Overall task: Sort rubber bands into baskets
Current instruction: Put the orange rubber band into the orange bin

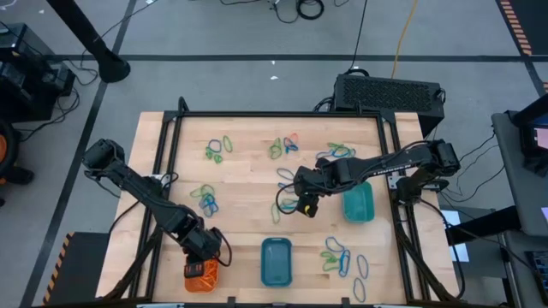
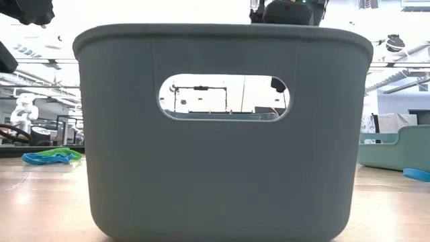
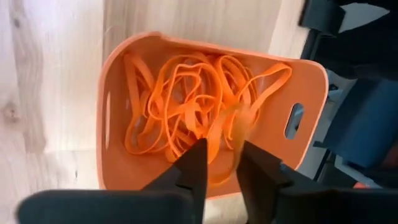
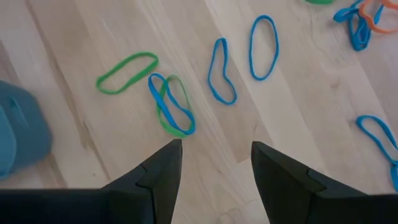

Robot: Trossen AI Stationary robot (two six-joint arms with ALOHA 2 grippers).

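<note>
Baskets sit in the lower half of the high view: orange basket (image 1: 199, 275) at lower left, blue basket (image 1: 276, 260) at centre, teal basket (image 1: 359, 204) right of centre. The left gripper (image 3: 219, 163) hovers over the orange one, fingers parted slightly, an orange band (image 3: 239, 127) blurred between them, probably dropping; its pile's loops (image 3: 180, 102) lie tangled, many across the basket's width. The right gripper (image 4: 214, 158), fingers spread and empty, hangs above the table where a blue-and-green pair (image 4: 171, 104) lies, long axes running diagonally.
</note>
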